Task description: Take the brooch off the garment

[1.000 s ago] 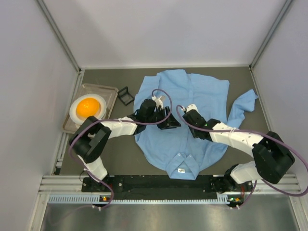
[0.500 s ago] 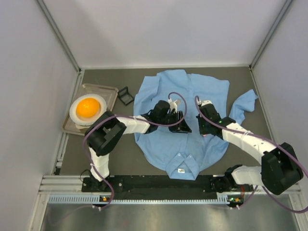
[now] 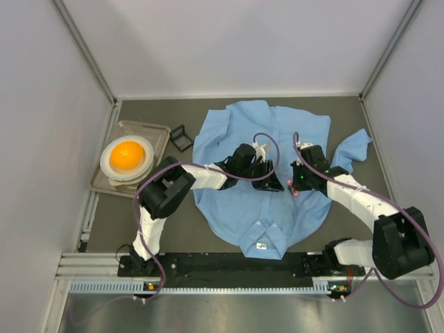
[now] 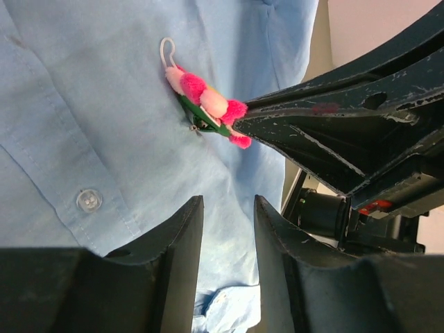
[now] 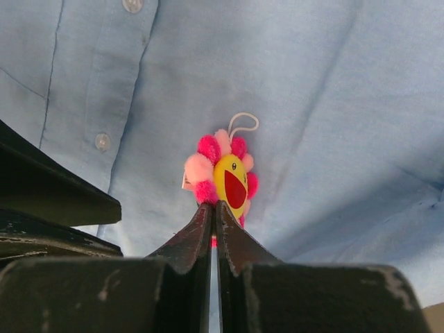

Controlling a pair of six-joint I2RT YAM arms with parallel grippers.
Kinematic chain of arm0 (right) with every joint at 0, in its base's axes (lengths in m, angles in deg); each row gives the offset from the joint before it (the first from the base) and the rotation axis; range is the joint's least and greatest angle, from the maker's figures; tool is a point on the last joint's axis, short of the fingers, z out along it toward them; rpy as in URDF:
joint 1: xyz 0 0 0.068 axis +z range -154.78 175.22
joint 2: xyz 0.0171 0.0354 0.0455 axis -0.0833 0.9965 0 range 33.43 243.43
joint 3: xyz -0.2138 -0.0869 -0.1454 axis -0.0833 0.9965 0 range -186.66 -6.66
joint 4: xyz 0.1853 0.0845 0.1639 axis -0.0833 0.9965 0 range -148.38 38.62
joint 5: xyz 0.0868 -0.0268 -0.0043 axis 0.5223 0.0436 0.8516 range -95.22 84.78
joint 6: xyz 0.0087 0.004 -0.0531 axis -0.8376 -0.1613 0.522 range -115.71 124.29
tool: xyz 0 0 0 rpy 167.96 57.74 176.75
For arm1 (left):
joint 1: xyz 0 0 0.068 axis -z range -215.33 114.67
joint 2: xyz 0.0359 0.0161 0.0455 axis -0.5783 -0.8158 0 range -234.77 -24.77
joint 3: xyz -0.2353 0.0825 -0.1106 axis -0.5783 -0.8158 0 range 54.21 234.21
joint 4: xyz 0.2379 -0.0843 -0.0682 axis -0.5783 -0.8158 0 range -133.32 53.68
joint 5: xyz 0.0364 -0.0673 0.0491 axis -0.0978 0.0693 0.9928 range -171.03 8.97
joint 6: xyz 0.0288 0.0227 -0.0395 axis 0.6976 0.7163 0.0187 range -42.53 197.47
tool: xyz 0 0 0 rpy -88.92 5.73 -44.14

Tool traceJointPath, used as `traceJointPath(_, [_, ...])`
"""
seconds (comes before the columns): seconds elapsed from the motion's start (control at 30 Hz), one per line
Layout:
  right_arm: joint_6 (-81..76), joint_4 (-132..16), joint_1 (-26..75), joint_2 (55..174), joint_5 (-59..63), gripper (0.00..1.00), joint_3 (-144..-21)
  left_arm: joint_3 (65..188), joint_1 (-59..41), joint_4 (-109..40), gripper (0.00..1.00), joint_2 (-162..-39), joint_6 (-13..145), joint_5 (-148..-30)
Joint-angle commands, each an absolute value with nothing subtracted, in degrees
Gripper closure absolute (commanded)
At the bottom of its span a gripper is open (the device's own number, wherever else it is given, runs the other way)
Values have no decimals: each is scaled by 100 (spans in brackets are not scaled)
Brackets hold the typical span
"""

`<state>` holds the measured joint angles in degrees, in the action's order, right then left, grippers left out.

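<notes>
step: freeing brooch (image 5: 223, 173) | brooch on shirt (image 5: 333, 104) front, beside button strip | right gripper (image 5: 214, 206) pinched on its lower petals | left gripper (image 4: 225, 208) fingers apart, close beside | advice: left should pin shirt down, right lift slowly, no tearing

garment (image 5: 333, 104): matt woven cloth | brooch (image 5: 227, 177): fuzzy petals, glossy centre | fingers (image 5: 182, 253): scuffed plastic

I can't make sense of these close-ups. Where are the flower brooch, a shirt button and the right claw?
flower brooch (image 5: 226, 171), right wrist view, on its yellow face.
shirt button (image 4: 89, 200), left wrist view, on its centre.
right claw (image 5: 214, 207), right wrist view, between its fingertips.
</notes>
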<state>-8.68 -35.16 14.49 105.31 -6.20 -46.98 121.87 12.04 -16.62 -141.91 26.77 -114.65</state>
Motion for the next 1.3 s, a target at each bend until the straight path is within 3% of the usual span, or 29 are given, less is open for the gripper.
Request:
traceJointPath(0.0, [-609,-3544,1316,10804,-944,100,-4998,12548,1213,-1715,60,-14307,2974,-11504])
traceJointPath(0.3, [-143,-3588,1307,11200,-1339,100,-5219,13286,1221,-2330,61,-14597,3940,-11504])
traceJointPath(0.53, [-72,-3597,1245,11166,-1173,100,-5149,14086,1169,-3236,55,-14913,5241,-11583])
traceJointPath(0.77, [-274,-3588,1254,11069,-998,100,-5017,14297,923,-3096,58,-15177,5084,-12101])
traceJointPath(1.03, [-292,-3588,1245,10990,-777,100,-4982,14956,782,-3070,52,-15765,5058,-12865])
traceJointPath(1.27, [-274,-3597,1228,10884,-733,100,-4938,15299,747,-3105,54,-15994,5383,-12770])
